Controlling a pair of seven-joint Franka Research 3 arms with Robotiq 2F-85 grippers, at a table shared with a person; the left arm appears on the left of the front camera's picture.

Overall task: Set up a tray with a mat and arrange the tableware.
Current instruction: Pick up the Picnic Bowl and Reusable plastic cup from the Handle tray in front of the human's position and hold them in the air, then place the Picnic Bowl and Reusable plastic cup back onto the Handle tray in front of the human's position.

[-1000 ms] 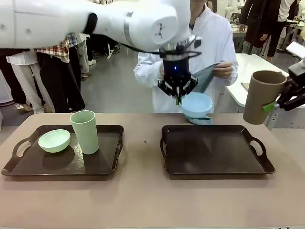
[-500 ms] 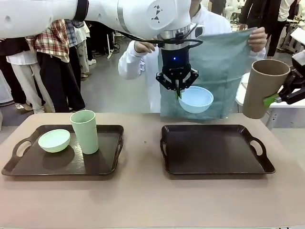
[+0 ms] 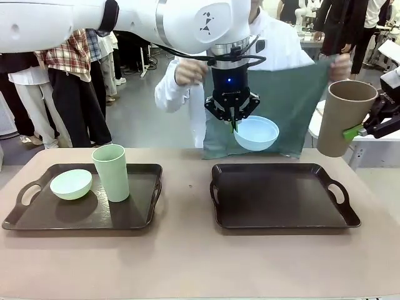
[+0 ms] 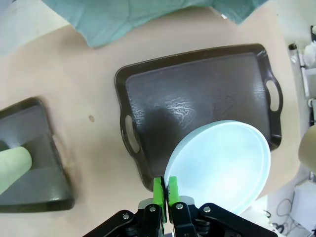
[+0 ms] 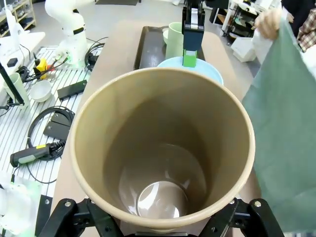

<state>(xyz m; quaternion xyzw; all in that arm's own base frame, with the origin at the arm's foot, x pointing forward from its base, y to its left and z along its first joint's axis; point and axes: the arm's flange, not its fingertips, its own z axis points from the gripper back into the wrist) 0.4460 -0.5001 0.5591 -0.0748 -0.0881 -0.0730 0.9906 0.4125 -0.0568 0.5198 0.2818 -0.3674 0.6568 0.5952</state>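
Note:
My left gripper [image 3: 234, 122] hangs above the far edge of the empty right tray [image 3: 281, 199], shut on the rim of the light blue bowl [image 3: 257, 133]. In the left wrist view the green fingertips [image 4: 158, 190] pinch that bowl [image 4: 222, 165] over the tray [image 4: 197, 94]. At the far right my right gripper [image 3: 356, 131] holds the brown cup [image 3: 342, 117] upright in the air; the right wrist view looks into the cup [image 5: 163, 148]. Behind the tray, the person holds a teal mat [image 3: 281, 103] spread out with both hands.
The left tray [image 3: 37, 219] carries a pale green bowl [image 3: 70, 184] and a pale green cup [image 3: 111, 172]. Bare tabletop lies between the trays and along the front edge. Beyond the table's right end sits a rack with cables and tools [image 5: 34, 123].
The person has unfolded the mat and now holds it spread wide behind the right tray. My left gripper has risen slightly with the bowl. The brown cup has barely moved.

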